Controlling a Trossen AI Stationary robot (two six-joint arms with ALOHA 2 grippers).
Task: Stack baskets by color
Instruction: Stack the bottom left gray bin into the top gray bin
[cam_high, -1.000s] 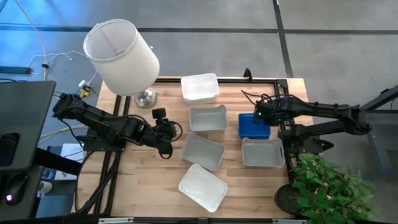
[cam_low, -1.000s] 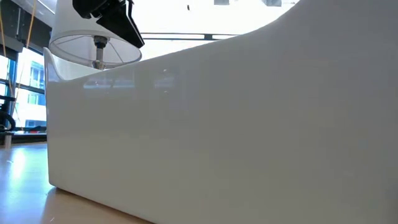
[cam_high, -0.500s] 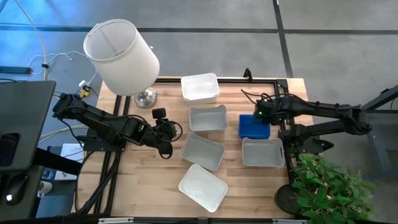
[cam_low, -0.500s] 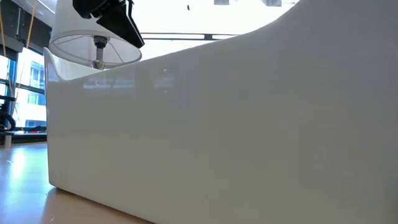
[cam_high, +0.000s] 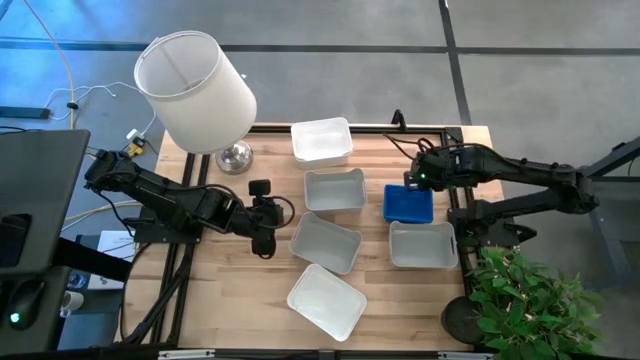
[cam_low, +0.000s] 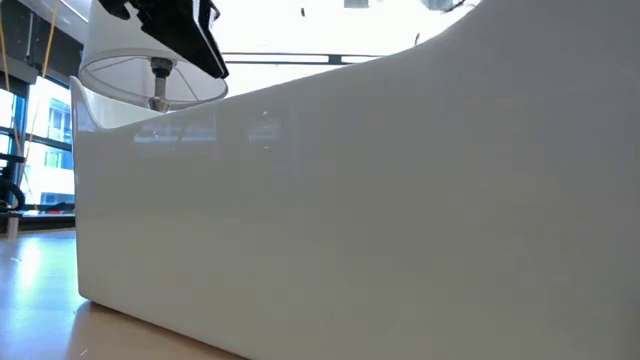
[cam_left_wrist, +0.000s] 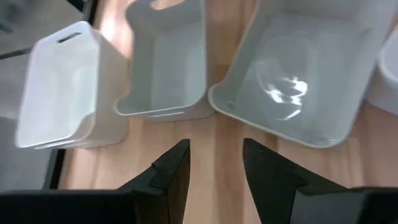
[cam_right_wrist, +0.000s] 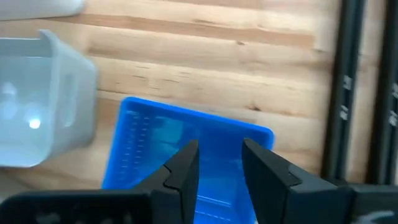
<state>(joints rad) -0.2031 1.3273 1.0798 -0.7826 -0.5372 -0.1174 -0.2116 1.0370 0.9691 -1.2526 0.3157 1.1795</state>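
Right of centre in the high view a blue basket sat among two white and three grey baskets, all apparently empty, the right gripper open above its edge, the left gripper open beside them, while the low view showed only one white wall and a lamp
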